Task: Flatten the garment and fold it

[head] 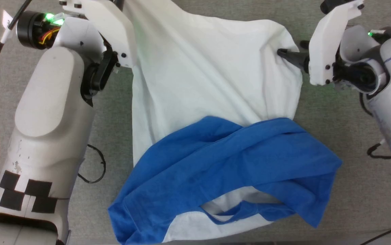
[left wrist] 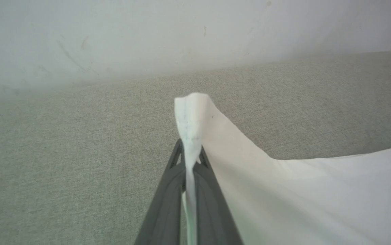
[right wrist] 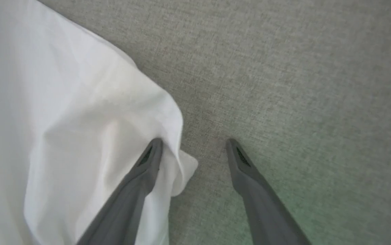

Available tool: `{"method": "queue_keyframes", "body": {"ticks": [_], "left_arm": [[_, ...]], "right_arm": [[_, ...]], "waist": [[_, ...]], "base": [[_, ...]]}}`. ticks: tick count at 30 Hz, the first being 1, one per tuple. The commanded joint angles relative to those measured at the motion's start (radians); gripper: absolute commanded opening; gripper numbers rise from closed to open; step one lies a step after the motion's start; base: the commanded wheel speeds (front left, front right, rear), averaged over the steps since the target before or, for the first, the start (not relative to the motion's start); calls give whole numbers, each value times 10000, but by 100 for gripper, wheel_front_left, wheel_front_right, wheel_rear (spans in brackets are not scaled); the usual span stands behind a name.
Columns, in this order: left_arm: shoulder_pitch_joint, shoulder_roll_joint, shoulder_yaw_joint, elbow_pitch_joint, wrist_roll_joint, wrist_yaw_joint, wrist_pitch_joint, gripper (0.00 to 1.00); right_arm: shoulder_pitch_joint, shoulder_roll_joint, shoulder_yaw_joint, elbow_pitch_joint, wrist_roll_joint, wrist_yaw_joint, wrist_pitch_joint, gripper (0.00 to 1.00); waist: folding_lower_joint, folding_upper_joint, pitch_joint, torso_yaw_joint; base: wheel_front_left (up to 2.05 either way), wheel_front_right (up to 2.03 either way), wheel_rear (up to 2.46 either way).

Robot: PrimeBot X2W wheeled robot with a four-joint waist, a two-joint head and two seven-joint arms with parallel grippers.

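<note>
- The left gripper (left wrist: 190, 149) is seen clamped on a white hem corner of the thin, wrinkled white-and-royal-blue shirt (head: 216, 102).
- The right gripper (right wrist: 194, 142) is held wide apart at the opposite white edge, with nothing grasped.
- The shirt is spread mid-way across the grey woven surface (head: 335, 143), with its blue part bunched toward the near edge.
- Flattening is judged to be in hand; closing the right gripper on the hem is called for next.
- No legible writing is found.

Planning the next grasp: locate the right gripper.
Upper right of the head view: the right gripper, open, at the white right edge of the garment, one finger on the cloth.
</note>
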Motion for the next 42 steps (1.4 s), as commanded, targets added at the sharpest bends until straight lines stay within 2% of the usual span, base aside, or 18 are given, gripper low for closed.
{"method": "queue_keyframes", "body": {"ticks": [1,2,3,5,8,12,17,21,28,33,38,42], "left_arm": [[-68,-20,5,29,-93,35,-50,0],[-51,-12,9,62,-116,30,-63,0],[-30,-5,15,110,-143,28,-59,0],[10,8,35,209,-206,19,-67,0],[45,40,73,374,-277,4,-156,0],[-3,92,137,582,-248,36,-608,0],[-278,115,228,841,-110,110,-1529,0],[-616,164,330,1016,58,198,-2493,0],[-590,250,604,1154,-4,277,-3746,0],[955,175,1028,751,-569,458,-4244,0],[3630,44,1233,-433,-1001,800,-4556,0],[5757,-114,1040,-1411,-1168,1057,-4415,0]], "right_arm": [[503,153,490,424,180,-7,406,48],[537,110,689,512,269,-7,590,13],[573,75,861,586,370,-7,757,0],[604,51,1070,585,680,-7,921,0],[383,-222,1266,354,818,-7,421,0],[-188,-735,1087,274,575,-7,-1207,0],[-1018,-1233,543,828,-74,-7,-3413,0],[-1587,-1406,209,1286,-557,-7,-4821,0],[-1895,-1316,103,1663,-1180,-7,-6530,0],[-757,-1193,586,1260,-1402,-7,-7039,0],[1279,-1296,1018,146,-1376,-7,-7150,0],[3042,-1467,897,-735,-1306,-7,-7179,0]], "waist": [[2,0,117,127],[2,0,101,122],[2,0,76,118],[2,0,17,109],[2,0,-112,100],[2,0,-425,83],[2,0,-928,47],[2,0,-1328,-22],[2,0,-2027,-218],[2,0,-2724,-319],[2,0,-3261,-415],[2,0,-3551,-426]], "base": [[0,0,0],[0,0,0],[0,0,0],[0,0,0],[0,0,0],[0,0,0],[0,0,0],[0,0,0],[0,0,0],[0,0,0],[0,0,0],[0,0,0]]}}
